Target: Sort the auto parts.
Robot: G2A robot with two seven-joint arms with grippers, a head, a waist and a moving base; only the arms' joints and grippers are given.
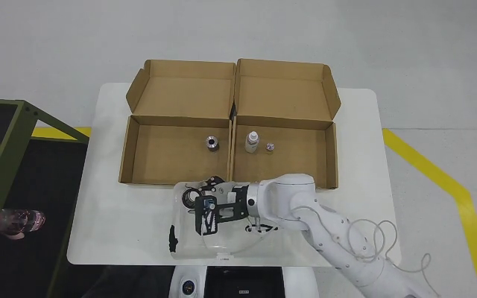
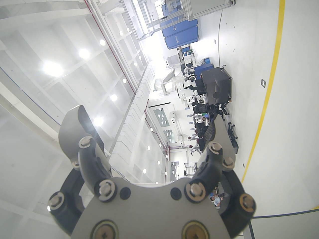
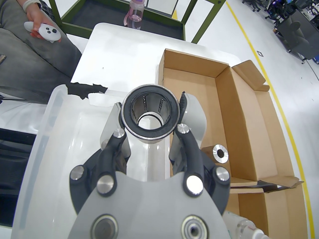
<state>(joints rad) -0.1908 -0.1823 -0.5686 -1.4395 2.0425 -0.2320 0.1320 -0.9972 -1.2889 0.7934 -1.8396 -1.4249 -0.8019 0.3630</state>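
The right gripper (image 3: 150,109) is clamped on one black-rimmed linear bearing (image 3: 151,90), which is held by its sides above the clear bin (image 3: 39,135) at the near edge of the table (image 1: 358,223). The left gripper (image 2: 147,119) is spread wide with nothing held and is aimed at the ceiling. Beyond the bin, two open cardboard boxes are set side by side towards the far edge. One metal sleeve (image 1: 212,142) lies in the left box (image 1: 160,153), and one white bottle-shaped part (image 1: 253,141) and one small part (image 1: 270,147) lie in the right box (image 1: 298,153).
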